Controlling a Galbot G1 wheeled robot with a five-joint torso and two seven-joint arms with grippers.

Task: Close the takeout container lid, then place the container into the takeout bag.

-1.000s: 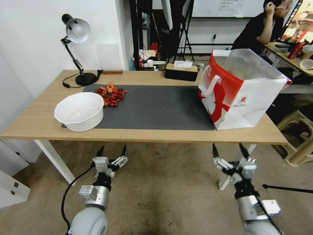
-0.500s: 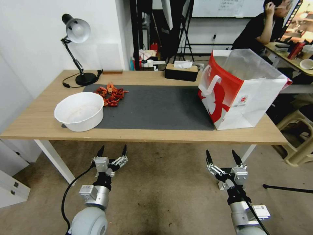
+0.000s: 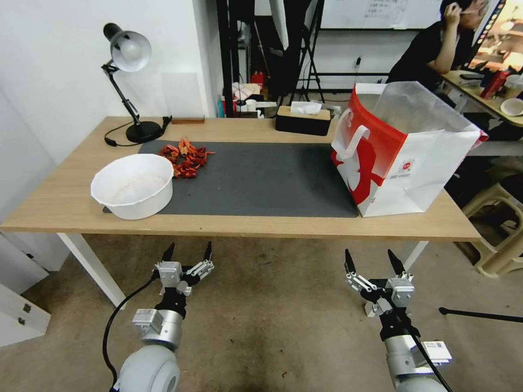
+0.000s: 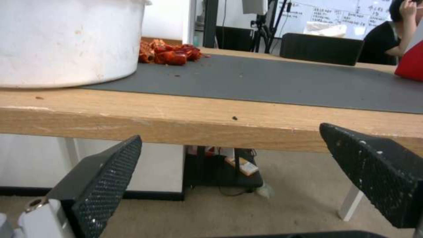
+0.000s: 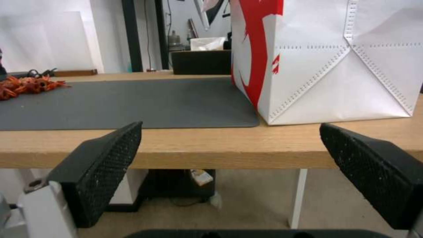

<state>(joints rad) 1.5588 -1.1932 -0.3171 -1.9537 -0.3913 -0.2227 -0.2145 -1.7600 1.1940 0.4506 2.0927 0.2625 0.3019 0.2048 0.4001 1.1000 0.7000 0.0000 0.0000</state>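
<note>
arms: silver-grey | left claw [image 3: 186, 251]: black textured fingers | black cable

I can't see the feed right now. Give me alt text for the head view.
Both grippers, left and right, hang open and empty below the near edge of a wooden table. A red-and-white takeout bag stands open at the table's right end, with a white bowl and a pile of red scraps at the left of a gray mat.

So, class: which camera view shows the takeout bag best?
The head view: the whole takeout bag stands upright on the table's right end, mouth open, handle and logo visible. The right wrist view shows its lower side and base edge; the left wrist view catches a red sliver.
</note>
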